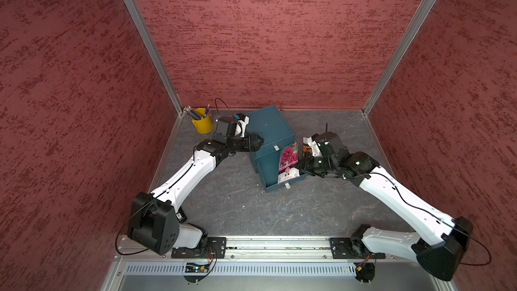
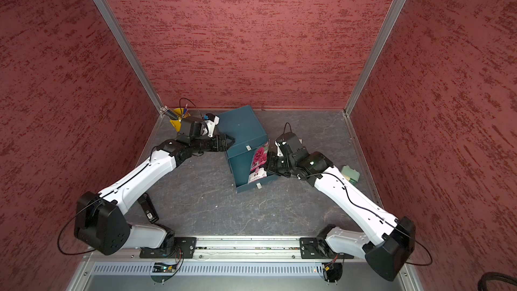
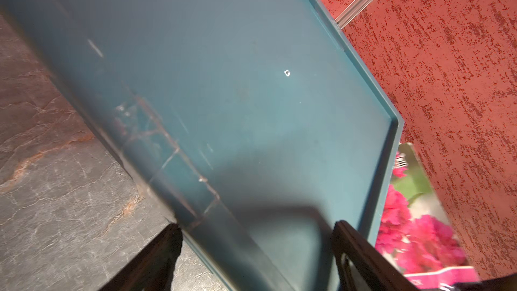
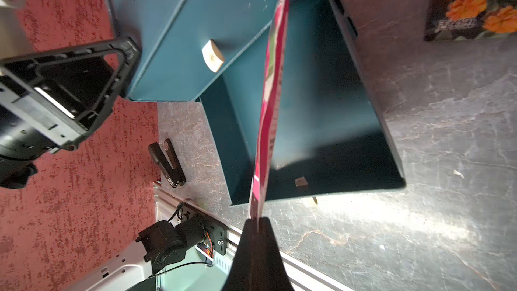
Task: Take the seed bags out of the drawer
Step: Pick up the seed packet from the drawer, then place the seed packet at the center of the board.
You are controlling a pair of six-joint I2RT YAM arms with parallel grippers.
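**Pink seed bag gripped above the open drawer, not yet set down**

In both top views the right gripper (image 1: 300, 165) (image 2: 268, 163) is clenched on the pink seed bag (image 1: 289, 163) (image 2: 258, 160), which stands tilted over the open drawer (image 1: 279, 187). The left gripper (image 1: 258, 142) sits at the corner of the cabinet (image 1: 268, 127). In the left wrist view its jaws stand apart astride that corner; whether they pinch it I cannot tell. In the right wrist view the drawer floor beside the pink bag looks bare. One orange seed bag (image 4: 472, 4) lies on the table (image 4: 447, 163), apart from the drawer. I judge that one bag is out and one remains to be put down. The third bag I cannot find.
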